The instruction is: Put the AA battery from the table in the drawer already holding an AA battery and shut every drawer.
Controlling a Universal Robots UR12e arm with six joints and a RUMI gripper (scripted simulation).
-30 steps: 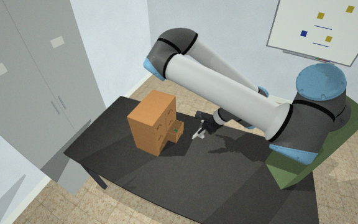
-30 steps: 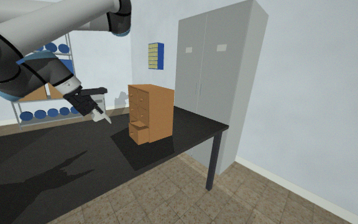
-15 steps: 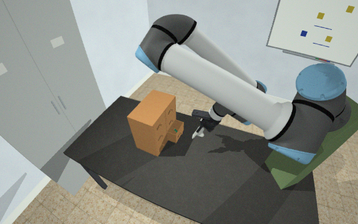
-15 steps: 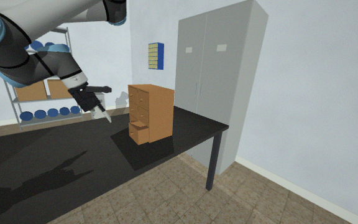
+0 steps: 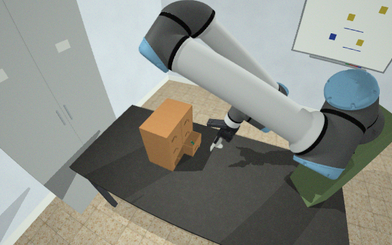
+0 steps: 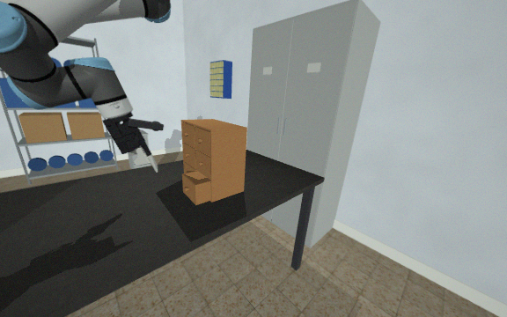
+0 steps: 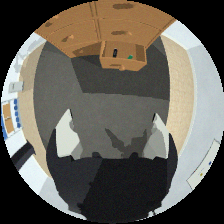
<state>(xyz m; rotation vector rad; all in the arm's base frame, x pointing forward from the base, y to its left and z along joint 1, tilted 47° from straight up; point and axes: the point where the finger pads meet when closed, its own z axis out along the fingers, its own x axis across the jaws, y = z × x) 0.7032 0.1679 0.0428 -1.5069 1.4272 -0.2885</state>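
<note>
fingers [image 5: 213, 147] [image 6: 153, 163] wide open, holding nothing; dark item [image 7: 115, 52] and green item [image 5: 192, 143] [image 7: 130, 57] inside bottom drawer [image 5: 186, 149] [image 6: 202, 194] [image 7: 130, 64], one probably the task's aa battery, can't tell which. likely closing step: line up, push drawer shut gently.

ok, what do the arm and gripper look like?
The arm has pale grey tubes, dark grey joints with black rings, and light blue caps. The two-jaw gripper has a black body and whitish, tapered fingertips. No external cable shows.

Dark table [image 5: 196, 197] [image 6: 104, 198] [image 7: 115, 105] under upright chest [image 5: 158, 143] [image 6: 228, 163] [image 7: 80, 22]
</note>
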